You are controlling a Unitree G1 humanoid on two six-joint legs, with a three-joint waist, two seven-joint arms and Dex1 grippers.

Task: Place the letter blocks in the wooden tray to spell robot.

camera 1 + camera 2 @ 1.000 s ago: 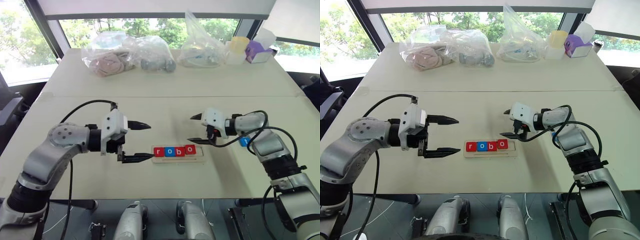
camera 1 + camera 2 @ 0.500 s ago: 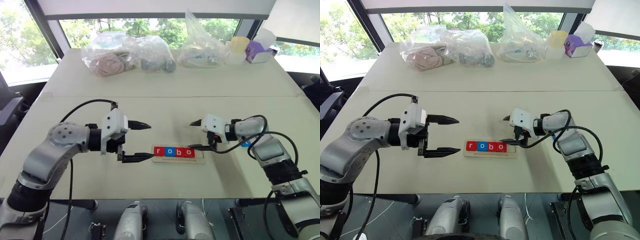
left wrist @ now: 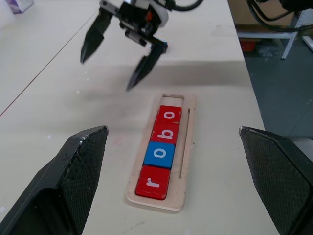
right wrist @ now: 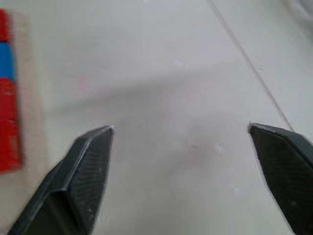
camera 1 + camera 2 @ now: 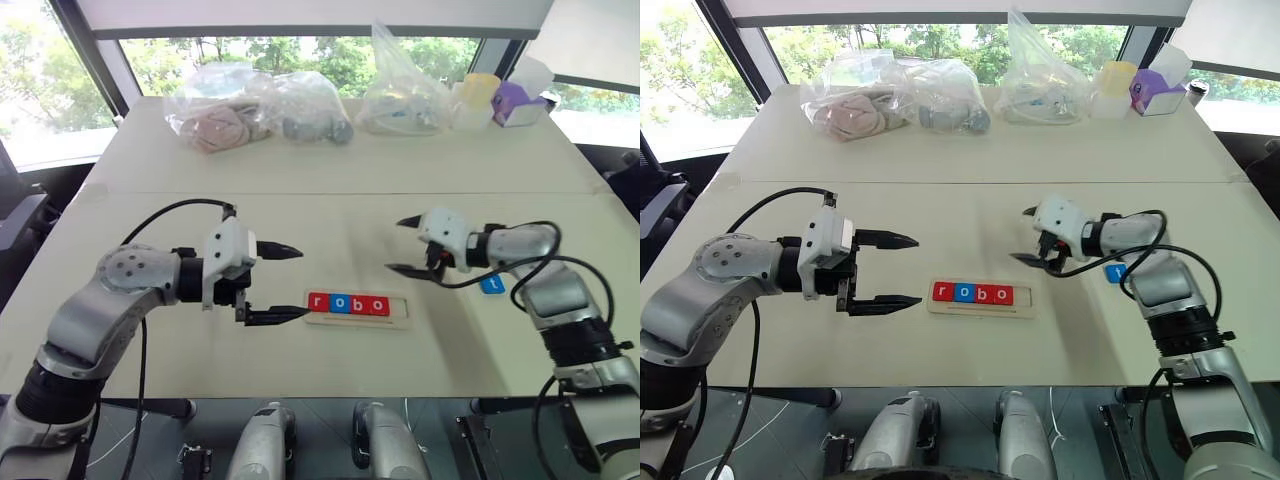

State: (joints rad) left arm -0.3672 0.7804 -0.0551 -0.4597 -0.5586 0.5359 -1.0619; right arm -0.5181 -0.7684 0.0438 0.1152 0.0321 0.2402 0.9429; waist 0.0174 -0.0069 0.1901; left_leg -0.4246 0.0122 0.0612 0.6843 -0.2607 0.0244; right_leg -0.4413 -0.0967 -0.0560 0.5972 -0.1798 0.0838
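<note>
Your wooden tray [image 5: 357, 317] lies on the desk [image 5: 330, 215] with four letter blocks [image 5: 348, 304] seated in it, reading r, o, b, o (the end slot nearest the right gripper [image 5: 405, 245] is bare). The fifth, a blue block [image 5: 491, 285], sits on the desk beside your right arm. Both the right gripper and the left gripper [image 5: 290, 283] have their fingers spread apart, holding nothing.

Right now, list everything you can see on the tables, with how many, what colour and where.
Pale wooden tray: one, table front centre, right end slot empty.
Square letter tiles in tray: four, red, blue, red, red, reading r-o-b-o.
Blue letter tile: one, on the table right of the tray.
Clear plastic bags: three, far table.
Yellow cup: one, far right.
Purple box: one, far right.
Left gripper: open, left of the tray.
Right gripper: open, above the table between tray and blue tile.
</note>
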